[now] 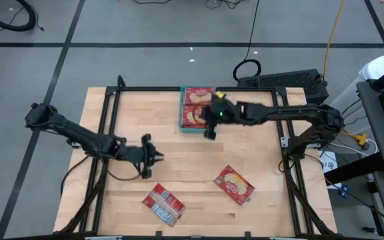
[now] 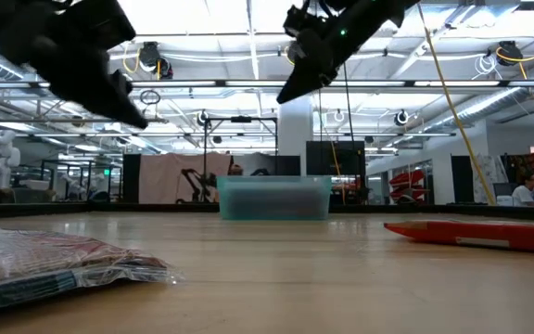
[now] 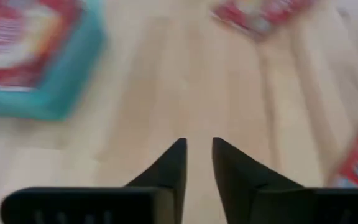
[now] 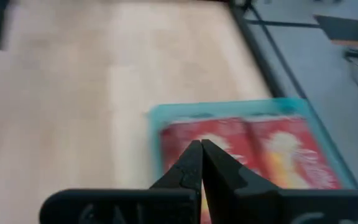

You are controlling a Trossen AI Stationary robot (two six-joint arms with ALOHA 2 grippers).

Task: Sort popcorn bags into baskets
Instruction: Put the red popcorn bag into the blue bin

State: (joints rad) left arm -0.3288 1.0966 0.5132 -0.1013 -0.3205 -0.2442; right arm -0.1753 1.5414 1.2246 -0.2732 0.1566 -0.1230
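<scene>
High view gives you two flat red popcorn packets (image 1: 197,107) in one shallow teal plastic tray (image 1: 182,120), two more packets (image 1: 234,184) (image 1: 163,204) loose on the wooden table (image 1: 192,160); right gripper (image 1: 210,131) clenched empty, left gripper (image 1: 160,158) slightly parted, empty.

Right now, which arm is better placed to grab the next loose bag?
Left. Its gripper hangs near the two popcorn bags on the table, while the right gripper is over the teal basket.

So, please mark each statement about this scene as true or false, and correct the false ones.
1. The teal basket holds popcorn bags. True.
2. Two popcorn bags, one and another, lie on the table outside the basket. True.
3. The right hand carries a bag. False: its fingers are shut on nothing, above the basket.
4. The left hand rests inside the basket. False: it hangs over bare table, away from the basket.
</scene>
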